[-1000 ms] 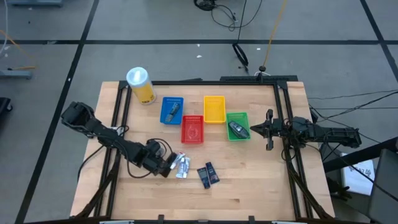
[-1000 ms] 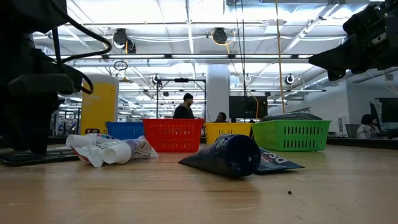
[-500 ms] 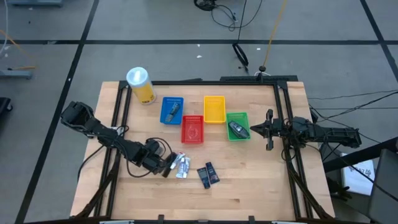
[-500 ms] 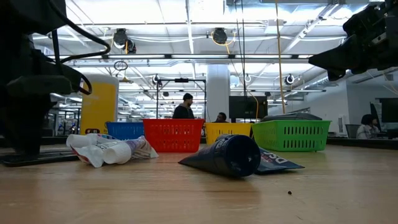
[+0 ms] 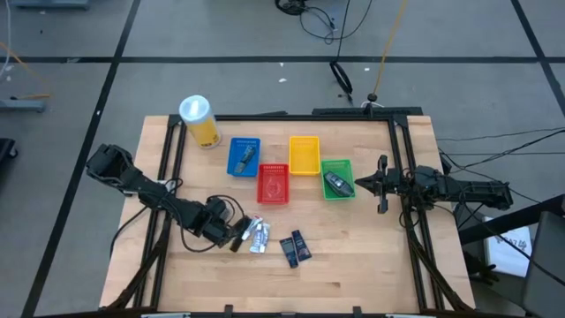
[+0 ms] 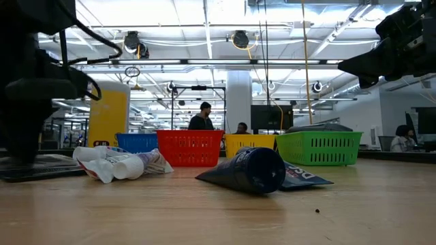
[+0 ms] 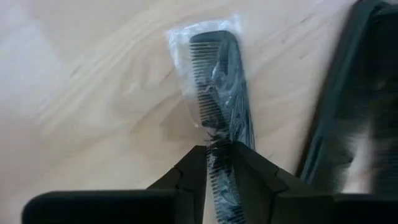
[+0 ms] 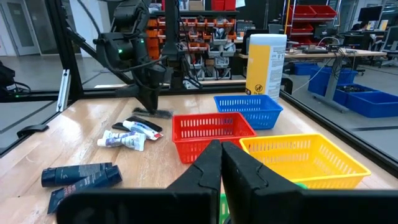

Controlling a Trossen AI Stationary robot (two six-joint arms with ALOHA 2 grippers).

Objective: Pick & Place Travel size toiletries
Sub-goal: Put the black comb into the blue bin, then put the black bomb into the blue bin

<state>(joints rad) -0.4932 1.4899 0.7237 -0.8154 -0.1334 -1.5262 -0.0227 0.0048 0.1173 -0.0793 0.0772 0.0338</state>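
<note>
A black comb in a clear wrapper is under my left gripper, which points down near the table's front left and is closing on it. Beside it lie silvery-white mini tubes, and further right dark blue tubes, flat on the wood. A grey item lies in the blue basket and a dark grey piece in the green basket. My right gripper waits shut and level at the table's right edge. My left gripper has the wrapped comb between its two fingers, part-way along its length, teeth and spine both between the pads. The fingers come from above and lie across the comb. The comb stays about level, barely off the wood.
A red basket and a yellow basket stand between the blue and green ones in the table's middle. A tall yellow canister stands at the far left corner. Bare wood lies along the near edge. People show in the room behind.
My left gripper is closing on the comb. In the low view the comb now stands slightly higher than a second ago.
</note>
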